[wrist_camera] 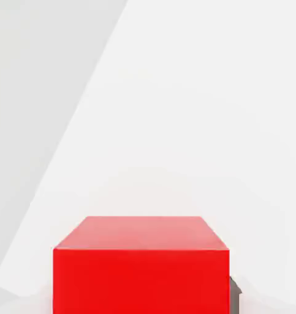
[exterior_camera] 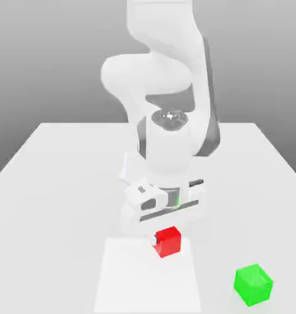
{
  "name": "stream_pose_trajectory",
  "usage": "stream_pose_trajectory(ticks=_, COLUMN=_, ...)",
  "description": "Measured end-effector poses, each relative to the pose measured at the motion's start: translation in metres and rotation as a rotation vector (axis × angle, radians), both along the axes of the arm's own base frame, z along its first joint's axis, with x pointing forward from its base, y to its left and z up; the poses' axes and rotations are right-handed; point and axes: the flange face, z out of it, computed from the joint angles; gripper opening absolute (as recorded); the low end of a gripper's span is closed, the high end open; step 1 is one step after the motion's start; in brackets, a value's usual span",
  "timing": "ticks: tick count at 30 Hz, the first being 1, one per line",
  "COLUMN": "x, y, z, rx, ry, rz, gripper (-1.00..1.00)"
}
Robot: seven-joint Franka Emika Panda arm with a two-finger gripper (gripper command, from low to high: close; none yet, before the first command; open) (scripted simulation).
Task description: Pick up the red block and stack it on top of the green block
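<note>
The red block sits on the white table near the front, right under the arm's hand. My gripper has come down over it, and one white finger presses against the block's side on the exterior view's left. In the hand view the red block looms very close, and a grey fingertip touches its side edge. The gripper is shut on the red block, which still rests on the table. The green block lies apart, toward the front on the exterior view's right.
The white table stretches wide around the arm's base. A brighter rectangular patch lies on the table in front of the red block. The arm's white body rises behind the hand.
</note>
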Motion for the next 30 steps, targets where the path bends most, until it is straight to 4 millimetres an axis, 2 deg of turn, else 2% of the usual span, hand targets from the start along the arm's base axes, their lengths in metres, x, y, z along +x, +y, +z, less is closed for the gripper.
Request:
stream_pose_trajectory(ticks=2, x=0.001, y=0.000, z=0.007, rx=0.000, ry=0.000, rz=0.000, gripper=-1.00)
stream_pose_trajectory(ticks=8, x=0.001, y=0.000, z=0.054, rx=0.000, ry=0.000, rz=0.000, gripper=-1.00)
stream_pose_trajectory(ticks=10, x=0.009, y=0.009, z=0.065, rx=-0.002, ry=0.000, rz=0.018, gripper=-1.00)
stream_pose_trajectory(ticks=17, x=0.069, y=0.088, z=0.086, rx=-0.009, ry=-0.001, rz=0.149, gripper=-1.00)
stream_pose_trajectory(ticks=22, x=0.104, y=0.152, z=0.099, rx=-0.002, ry=0.000, rz=0.227, gripper=-1.00)
stream_pose_trajectory(ticks=24, x=0.110, y=0.164, z=0.087, rx=0.000, ry=0.000, rz=0.238, gripper=-1.00)
stream_pose_trajectory(ticks=27, x=0.112, y=0.168, z=0.049, rx=0.000, ry=0.000, rz=0.242, gripper=-1.00)
stream_pose_trajectory(ticks=28, x=0.112, y=0.168, z=0.041, rx=0.000, ry=0.000, rz=0.242, gripper=1.00)
stream_pose_trajectory(ticks=30, x=0.112, y=0.168, z=0.041, rx=0.000, ry=0.000, rz=0.242, gripper=1.00)
